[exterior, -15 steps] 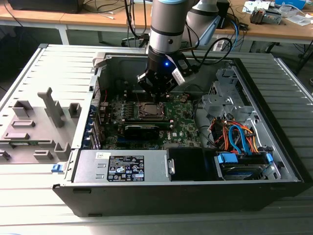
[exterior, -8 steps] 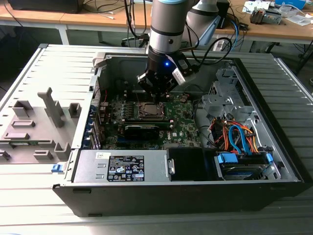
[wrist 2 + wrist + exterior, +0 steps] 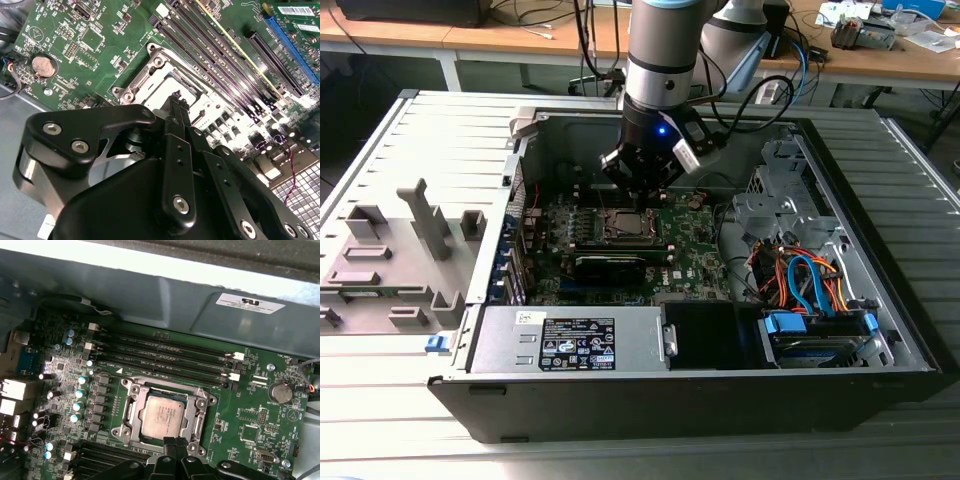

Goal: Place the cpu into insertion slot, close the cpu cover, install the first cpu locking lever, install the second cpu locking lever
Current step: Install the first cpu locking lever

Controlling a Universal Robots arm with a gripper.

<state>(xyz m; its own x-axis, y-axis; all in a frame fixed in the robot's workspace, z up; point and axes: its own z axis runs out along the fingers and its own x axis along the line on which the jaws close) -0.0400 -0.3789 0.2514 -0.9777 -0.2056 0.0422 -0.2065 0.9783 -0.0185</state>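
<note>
The gripper (image 3: 175,446) hangs low over the green circuit board (image 3: 250,420) inside the open computer case (image 3: 880,330), its black fingers pressed together into a narrow tip with nothing between them, the tip just at the edge of the insertion slot (image 3: 131,412). The cpu (image 3: 163,415) already lies flat in that slot, silvery-grey metal top up, matte and faintly printed. The cpu cover (image 3: 198,421), a thin silver frame with a big square window, appears to lie down around the chip, with round screw bosses at the corners; whether the levers are latched cannot be told. In the second wrist view the slot's bright stamped metal surround (image 3: 150,80) sits just beyond the fingertips (image 3: 176,100). Judgement: the chip is light, stiff and fragile, best touched by its edges only, never pressed off-centre; the cover is thin springy sheet metal, slippery, to be pushed at its rim. Long black memory slots (image 3: 165,357) run beside the slot, and a round coin battery (image 3: 280,392) sits well apart from it.
</note>
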